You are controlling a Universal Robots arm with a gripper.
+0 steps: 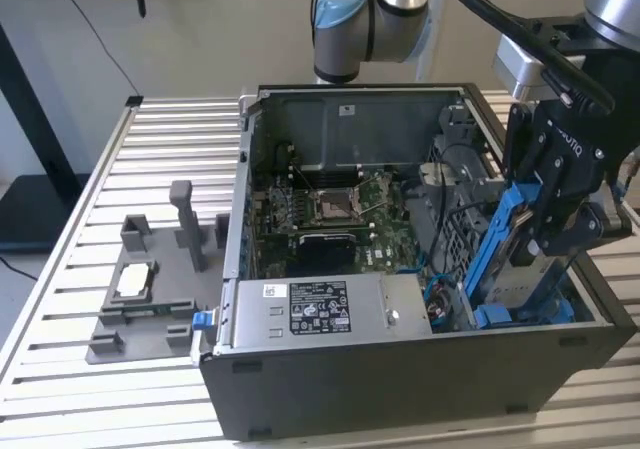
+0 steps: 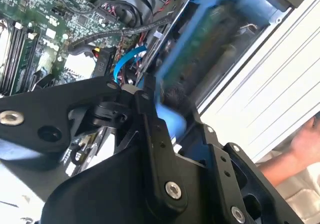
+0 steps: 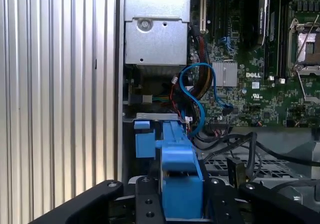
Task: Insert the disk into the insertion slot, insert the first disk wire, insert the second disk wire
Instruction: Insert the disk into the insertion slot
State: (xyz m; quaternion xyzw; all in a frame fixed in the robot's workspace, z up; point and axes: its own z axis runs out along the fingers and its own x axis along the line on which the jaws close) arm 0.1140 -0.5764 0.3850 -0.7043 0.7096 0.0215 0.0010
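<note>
In the exterior view the gripper [image 1: 548, 249] is clamped on the disk [image 1: 497, 244], its fingers closed across the upper part of the blue frame. The disk stands steeply, tilted rather than upright. Its long axis runs from the fingers down and toward the exterior view's left, into the front corner of the open computer case [image 1: 400, 369]. Its lower end is at the mouth of the slot [image 1: 492, 314], beside the perforated drive cage [image 1: 455, 239]. I judge it only partly entered, since most of the frame stands above the case wall.

In the second wrist view the gripper [image 2: 175, 129] has the blue frame between its black links. The disk [image 2: 210, 39] stretches straight away from the fingers, blurred, along the case edge. The circuit board [image 2: 30, 29] and a blue cable [image 2: 125, 59] lie off to one side of it. A person's hand [image 2: 305, 139] is at the frame's edge on the other side, well apart from the fingers.

In the first wrist view the gripper [image 3: 180, 199] holds the disk [image 3: 177, 159] narrow edge on, with a finger [image 3: 216, 196] on either flank. The disk's far end points ahead of the fingers toward a grey metal box [image 3: 155, 39]. The perforated cage [image 3: 270, 166] lies just beside it, and the slatted table [image 3: 60, 84] is on the opposite side.
</note>
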